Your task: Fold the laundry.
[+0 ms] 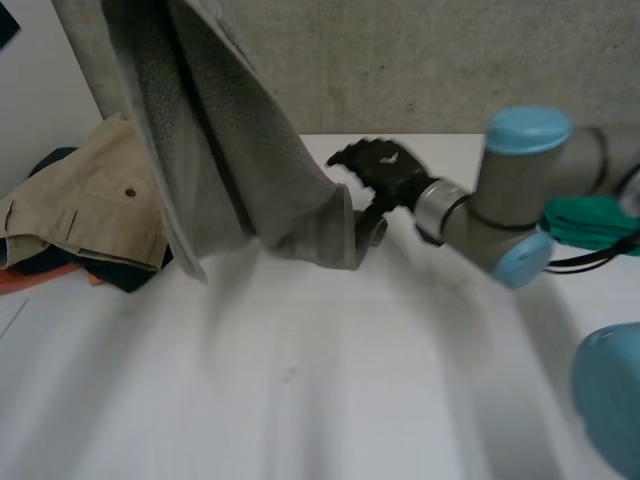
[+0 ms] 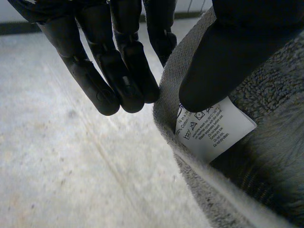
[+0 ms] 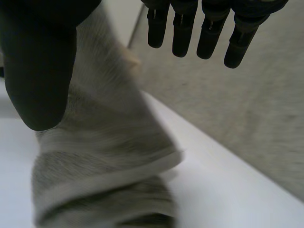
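Note:
A grey fleecy cloth (image 1: 230,150) hangs from above the table's far left, its lower corner just over the white table (image 1: 320,400). In the left wrist view my left hand (image 2: 118,71) pinches the cloth's edge (image 2: 266,156): the thumb (image 2: 223,61) presses by a white care label (image 2: 213,128), the fingers lie on the other side. My right hand (image 1: 378,168) hovers beside the hanging lower corner. Its fingers (image 3: 209,33) are straight and spread from the thumb (image 3: 38,71), with the bunched cloth (image 3: 104,156) between them.
A pile of clothes lies at the table's left: beige trousers (image 1: 90,210) on top of dark blue and orange pieces. A green cloth (image 1: 590,222) sits at the far right behind my right arm. A grey wall (image 1: 450,60) backs the table.

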You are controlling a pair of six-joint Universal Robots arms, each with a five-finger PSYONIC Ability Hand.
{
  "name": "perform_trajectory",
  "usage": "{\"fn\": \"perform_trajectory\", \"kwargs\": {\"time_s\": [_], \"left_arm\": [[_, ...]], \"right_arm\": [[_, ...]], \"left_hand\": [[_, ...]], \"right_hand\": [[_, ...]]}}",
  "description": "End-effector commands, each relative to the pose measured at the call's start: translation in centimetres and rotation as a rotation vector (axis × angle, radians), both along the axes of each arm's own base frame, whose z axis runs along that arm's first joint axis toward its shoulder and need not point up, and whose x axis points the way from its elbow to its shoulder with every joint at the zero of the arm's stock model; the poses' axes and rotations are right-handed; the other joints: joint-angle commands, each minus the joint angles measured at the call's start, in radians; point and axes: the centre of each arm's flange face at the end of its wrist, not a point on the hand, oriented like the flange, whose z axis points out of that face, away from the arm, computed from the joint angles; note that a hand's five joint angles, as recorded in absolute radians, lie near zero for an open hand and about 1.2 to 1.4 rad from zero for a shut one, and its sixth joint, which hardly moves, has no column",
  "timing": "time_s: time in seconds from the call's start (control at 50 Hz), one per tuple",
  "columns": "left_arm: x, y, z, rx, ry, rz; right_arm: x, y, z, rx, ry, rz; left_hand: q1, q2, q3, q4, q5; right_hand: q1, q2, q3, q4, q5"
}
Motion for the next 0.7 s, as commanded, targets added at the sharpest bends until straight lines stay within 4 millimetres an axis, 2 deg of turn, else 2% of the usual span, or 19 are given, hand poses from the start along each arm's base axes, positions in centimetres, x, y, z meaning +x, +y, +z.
{"fn": "perform_trajectory", "kwargs": {"time_s": [0.02, 0.06, 0.12, 0.14, 0.2, 0.22, 0.28, 0.3, 0.36, 0.38, 0.44, 0.46, 0.5, 0.52, 0.58, 0.6, 0.66, 0.7], "left_arm": [[0.4, 2.5, 1.1, -0.026, 0.022, -0.041], [0.5, 2.7, 1.1, -0.029, 0.022, -0.037], [0.7, 2.4, 0.9, -0.021, 0.023, -0.02], [1.2, 1.7, 0.7, -0.015, 0.027, 0.012], [2.3, 0.0, 0.2, 0.007, 0.029, 0.077], [3.0, -1.3, -0.4, 0.03, 0.028, 0.117], [4.2, -3.4, -1.5, 0.079, 0.022, 0.176], [4.9, -4.8, -2.5, 0.12, 0.014, 0.211], [5.9, -6.7, -4.2, 0.187, -0.003, 0.261], [6.4, -7.7, -5.4, 0.235, -0.021, 0.288], [6.8, -9.1, -7.6, 0.32, -0.059, 0.325], [7.0, -9.6, -8.9, 0.37, -0.091, 0.346], [7.1, -10.1, -10.4, 0.421, -0.129, 0.37], [7.2, -10.6, -11.8, 0.474, -0.168, 0.393], [7.3, -11.1, -14.0, 0.551, -0.237, 0.424], [7.3, -11.3, -15.4, 0.605, -0.285, 0.437], [6.8, -11.1, -17.4, 0.681, -0.361, 0.442], [5.8, -10.8, -19.5, 0.751, -0.432, 0.424]], "right_arm": [[3.7, 2.7, -3.9, 0.026, 0.027, 0.035], [4.2, 3.2, -4.4, 0.02, 0.047, 0.012], [3.4, 2.7, -4.4, 0.005, 0.082, -0.059], [2.1, 1.5, -3.9, -0.013, 0.117, -0.14], [-0.5, -0.3, -2.1, -0.059, 0.164, -0.253], [-2.3, -1.2, -0.5, -0.081, 0.192, -0.309], [-5.2, -1.6, 1.8, -0.083, 0.238, -0.347], [-7.1, -1.5, 3.7, -0.084, 0.256, -0.352], [-9.6, -0.5, 6.0, -0.08, 0.282, -0.327], [-10.8, 0.5, 7.4, -0.087, 0.295, -0.303], [-12.6, 1.7, 9.4, -0.119, 0.305, -0.286], [-13.8, 2.4, 10.5, -0.147, 0.315, -0.29], [-14.8, 2.9, 11.6, -0.172, 0.322, -0.3], [-15.4, 3.1, 12.0, -0.179, 0.326, -0.31], [-16.8, 4.1, 12.3, -0.147, 0.37, -0.316], [-16.9, 4.7, 11.7, -0.106, 0.399, -0.288], [-16.9, 5.6, 10.3, -0.037, 0.456, -0.224], [-16.8, 6.0, 8.3, 0.03, 0.522, -0.16]], "left_hand": [[0.244, 0.193, 0.2, 0.197, 0.229], [0.244, 0.193, 0.2, 0.197, 0.229], [0.244, 0.193, 0.2, 0.197, 0.229], [0.244, 0.193, 0.2, 0.197, 0.229], [0.244, 0.193, 0.2, 0.197, 0.229], [0.244, 0.193, 0.2, 0.197, 0.229], [0.244, 0.193, 0.2, 0.197, 0.229], [0.244, 0.193, 0.2, 0.197, 0.229], [0.244, 0.193, 0.2, 0.197, 0.229], [0.244, 0.193, 0.2, 0.197, 0.229], [0.244, 0.193, 0.2, 0.197, 0.229], [0.244, 0.193, 0.2, 0.197, 0.229], [0.244, 0.193, 0.2, 0.197, 0.229], [0.244, 0.193, 0.2, 0.197, 0.229], [0.244, 0.193, 0.2, 0.197, 0.229], [0.244, 0.193, 0.2, 0.197, 0.229], [0.244, 0.193, 0.2, 0.197, 0.229], [0.244, 0.193, 0.2, 0.197, 0.229]], "right_hand": [[0.446, 0.46, 0.465, 0.461, 0.455], [1.059, 1.073, 1.078, 1.074, 1.068], [1.062, 1.076, 1.081, 1.077, 1.071], [1.062, 1.076, 1.081, 1.077, 1.071], [1.062, 1.076, 1.081, 1.077, 1.071], [1.062, 1.076, 1.081, 1.077, 1.071], [1.062, 1.076, 1.081, 1.077, 1.071], [1.062, 1.076, 1.081, 1.077, 1.071], [1.062, 1.076, 1.081, 1.077, 1.071], [1.062, 1.076, 1.081, 1.077, 1.071], [1.062, 1.076, 1.081, 1.077, 1.071], [1.062, 1.076, 1.081, 1.077, 1.071], [1.062, 1.076, 1.081, 1.077, 1.071], [1.062, 1.076, 1.081, 1.077, 1.071], [1.062, 1.076, 1.081, 1.077, 1.071], [1.062, 1.076, 1.081, 1.077, 1.071], [1.062, 1.076, 1.081, 1.077, 1.071], [1.062, 1.076, 1.081, 1.077, 1.071]]}}
